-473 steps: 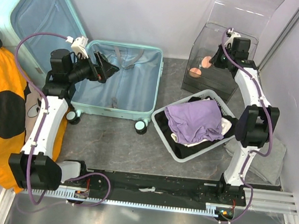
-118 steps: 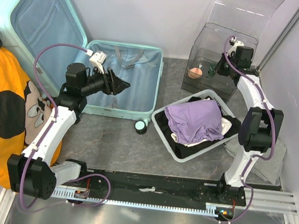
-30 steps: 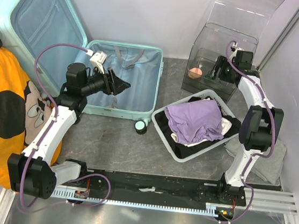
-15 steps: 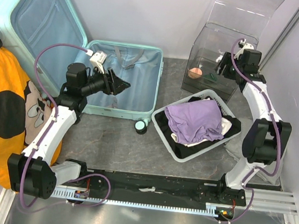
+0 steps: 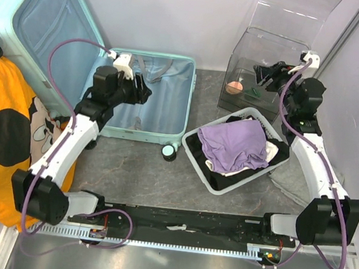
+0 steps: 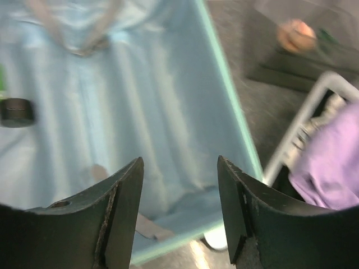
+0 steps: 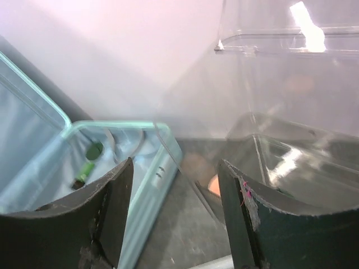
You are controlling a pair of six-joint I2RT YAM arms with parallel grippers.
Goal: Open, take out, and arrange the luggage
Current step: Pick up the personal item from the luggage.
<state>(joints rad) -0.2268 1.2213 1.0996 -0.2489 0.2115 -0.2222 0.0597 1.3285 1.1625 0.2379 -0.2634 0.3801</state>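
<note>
Top external view: left gripper (image 5: 143, 93) hung open over the luggage (image 5: 169, 110); right gripper (image 5: 263, 75) gaped empty beside clear box (image 5: 267, 44).

top view bright, even diffuse light, faint soft shadows. left wrist view motion-blurred, luggage (image 6: 140, 112) lining smeared, top right corner worst. right wrist view hazy, washed out, hard glare patch on clear box (image 7: 305, 25) near top right corner.

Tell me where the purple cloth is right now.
In the top view, the purple cloth lies on top in the white basket, right of centre, with the open suitcase to its left and the clear box behind it.
</note>
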